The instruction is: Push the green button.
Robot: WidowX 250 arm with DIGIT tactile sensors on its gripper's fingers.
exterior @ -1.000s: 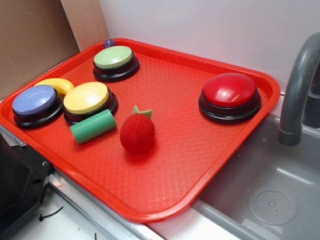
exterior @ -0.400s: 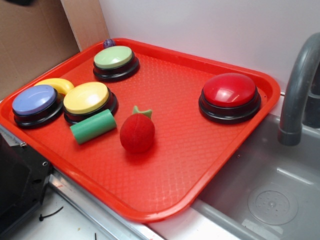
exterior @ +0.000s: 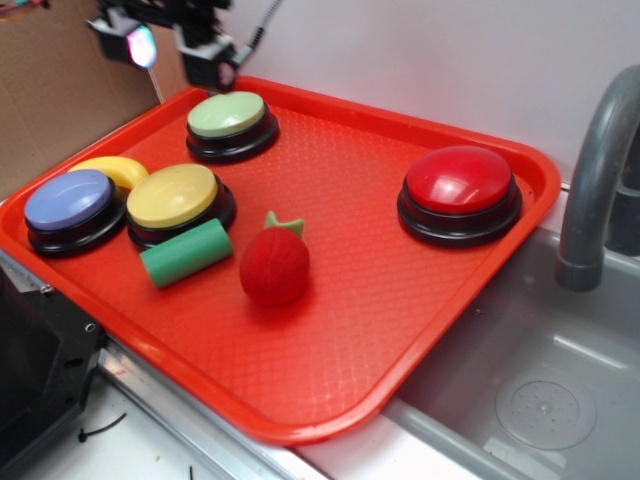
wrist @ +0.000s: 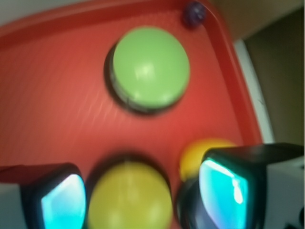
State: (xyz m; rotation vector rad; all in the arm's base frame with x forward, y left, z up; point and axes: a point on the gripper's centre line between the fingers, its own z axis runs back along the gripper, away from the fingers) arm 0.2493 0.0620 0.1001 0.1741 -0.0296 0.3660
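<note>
The green button (exterior: 228,115), pale green and domed on a black base, sits at the back left of the red tray (exterior: 350,300). My gripper (exterior: 175,50) hovers high above the tray's back-left corner, up and left of the button and not touching it. In the blurred wrist view the green button (wrist: 150,67) lies ahead of the gripper (wrist: 143,195). The two fingertips (wrist: 224,188) with glowing cyan pads stand wide apart, and nothing is held between them. The yellow button (wrist: 129,198) shows far below in the gap.
On the tray are a yellow button (exterior: 172,195), a blue button (exterior: 68,200), a red button (exterior: 460,180), a green cylinder (exterior: 186,252), a red plush fruit (exterior: 274,265) and a yellow piece (exterior: 118,170). A purple ball (wrist: 194,13) sits in the corner. Faucet (exterior: 600,170) and sink (exterior: 540,400) are at right.
My gripper has come into the exterior view at the top left, above the tray's back corner; it was not visible before. Nothing on the tray has moved.
</note>
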